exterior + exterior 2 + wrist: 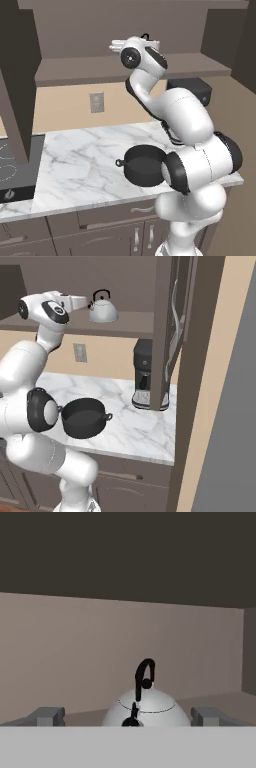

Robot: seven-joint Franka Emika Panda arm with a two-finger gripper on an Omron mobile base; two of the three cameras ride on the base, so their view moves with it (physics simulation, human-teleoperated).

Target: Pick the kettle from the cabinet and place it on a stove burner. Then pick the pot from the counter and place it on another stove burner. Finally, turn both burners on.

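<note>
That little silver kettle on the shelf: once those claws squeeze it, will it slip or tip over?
The kettle is a smooth rounded dome, so the open gripper might slide off its sides; the thin black handle looks easier to hold. It sits low and wide on the shelf, so a nudge would probably slide it rather than tip it.

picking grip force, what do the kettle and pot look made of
Kettle: seemingly brushed metal, silver-grey dome with soft sheen; thin black handle, perhaps plastic. Pot: dark charcoal, matte, no glints, possibly coated metal or cast iron.
</note>
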